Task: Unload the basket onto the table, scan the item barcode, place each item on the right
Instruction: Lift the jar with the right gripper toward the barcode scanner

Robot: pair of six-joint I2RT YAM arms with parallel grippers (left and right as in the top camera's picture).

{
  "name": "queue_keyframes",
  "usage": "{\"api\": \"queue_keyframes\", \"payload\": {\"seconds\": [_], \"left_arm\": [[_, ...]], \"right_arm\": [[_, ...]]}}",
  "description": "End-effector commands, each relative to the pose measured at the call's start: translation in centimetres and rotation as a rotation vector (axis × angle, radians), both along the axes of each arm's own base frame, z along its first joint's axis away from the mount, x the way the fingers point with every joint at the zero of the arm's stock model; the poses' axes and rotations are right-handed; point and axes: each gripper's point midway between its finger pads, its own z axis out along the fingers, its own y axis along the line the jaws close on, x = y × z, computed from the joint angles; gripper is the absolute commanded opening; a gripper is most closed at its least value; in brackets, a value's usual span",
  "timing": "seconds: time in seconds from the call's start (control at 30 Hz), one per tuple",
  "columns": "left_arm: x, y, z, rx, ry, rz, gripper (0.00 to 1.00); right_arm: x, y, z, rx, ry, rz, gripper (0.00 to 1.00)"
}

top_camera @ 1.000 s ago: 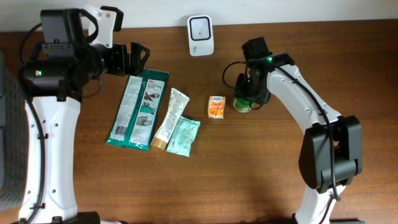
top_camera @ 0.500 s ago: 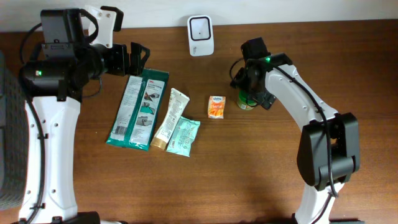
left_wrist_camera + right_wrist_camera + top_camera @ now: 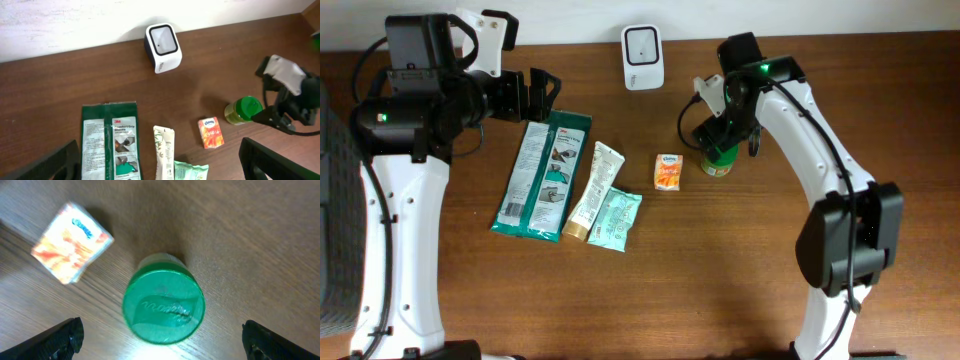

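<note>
**Fingers (image 3: 62,336) hanging wide open over the green-lidded jar (image 3: 164,311)**

Overhead, my right gripper (image 3: 720,140) is hovering over the jar, gripping nothing. The jar is standing upright on the table (image 3: 740,290), nearer me than the scanner (image 3: 642,45) and to its right. My left gripper (image 3: 538,92) is hanging to the scanner's left, jaws spread and empty.

From my left wrist, I am seeing the tissue pack (image 3: 210,139) lying just beside the jar, apart from it. Bare wood is running from the jar up to the scanner's window.

From my right wrist, both fingertips are showing at the lower corners, well clear of the lid. No barcode is showing.

I am judging this as the pick-up step. The next move is calling for lowering around the jar, closing, lifting, then turning its label toward the scanner. The tissue pack is crowding one side, so I am favouring the free sides. The table's back edge behind the scanner is not limiting my reach to the jar.
</note>
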Motion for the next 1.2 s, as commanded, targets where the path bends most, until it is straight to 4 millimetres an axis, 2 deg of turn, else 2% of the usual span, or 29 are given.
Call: {"api": "queue_keyframes", "payload": {"seconds": [0.0, 0.17, 0.27, 0.33, 0.4, 0.47, 0.57, 0.67, 0.73, 0.77, 0.83, 0.9, 1.0, 1.17], "left_arm": [[-0.1, -0.1, 0.7, 0.009, -0.026, -0.019, 0.99], [-0.1, -0.2, 0.7, 0.008, -0.026, -0.019, 0.99], [-0.1, -0.1, 0.7, 0.009, -0.026, -0.019, 0.99], [-0.1, -0.1, 0.7, 0.009, -0.026, -0.019, 0.99], [-0.1, -0.2, 0.7, 0.008, -0.026, -0.019, 0.99], [-0.1, -0.1, 0.7, 0.009, -0.026, -0.019, 0.99], [-0.1, -0.2, 0.7, 0.008, -0.026, -0.019, 0.99], [-0.1, -0.2, 0.7, 0.008, -0.026, -0.019, 0.99], [-0.1, -0.1, 0.7, 0.009, -0.026, -0.019, 0.99], [-0.1, -0.2, 0.7, 0.008, -0.026, -0.019, 0.99], [-0.1, -0.1, 0.7, 0.009, -0.026, -0.019, 0.99], [-0.1, -0.1, 0.7, 0.009, -0.026, -0.019, 0.99], [-0.1, -0.1, 0.7, 0.009, -0.026, -0.019, 0.99], [-0.1, -0.1, 0.7, 0.009, -0.026, -0.019, 0.99]], "right_arm": [[0.0, -0.8, -1.9, -0.008, 0.042, 0.039, 0.98], [-0.1, -0.2, -4.1, 0.045, 0.097, 0.04, 0.99], [0.0, -0.2, -4.5, 0.044, 0.101, 0.039, 0.94], [0.1, -0.3, -5.5, 0.043, 0.113, 0.036, 0.95], [0.1, -0.5, -6.5, 0.04, 0.133, 0.031, 0.87], [0.2, -0.5, -6.5, 0.041, 0.131, 0.024, 0.7], [0.3, -0.5, -6.4, 0.044, 0.13, 0.002, 0.65], [1.1, -0.3, -5.0, 0.067, 0.119, -0.139, 0.63], [1.5, -0.3, -3.7, 0.09, 0.122, -0.287, 0.63], [1.5, -0.3, -3.0, 0.108, 0.139, -0.428, 0.62], [1.4, -0.3, -2.9, 0.131, 0.163, -0.616, 0.58], [1.6, -0.1, -3.0, 0.15, 0.166, -0.723, 0.57], [2.3, 0.0, -3.6, 0.186, 0.158, -0.868, 0.56], [1.3, -0.2, -6.9, 0.168, 0.182, -0.889, 0.56]]}}
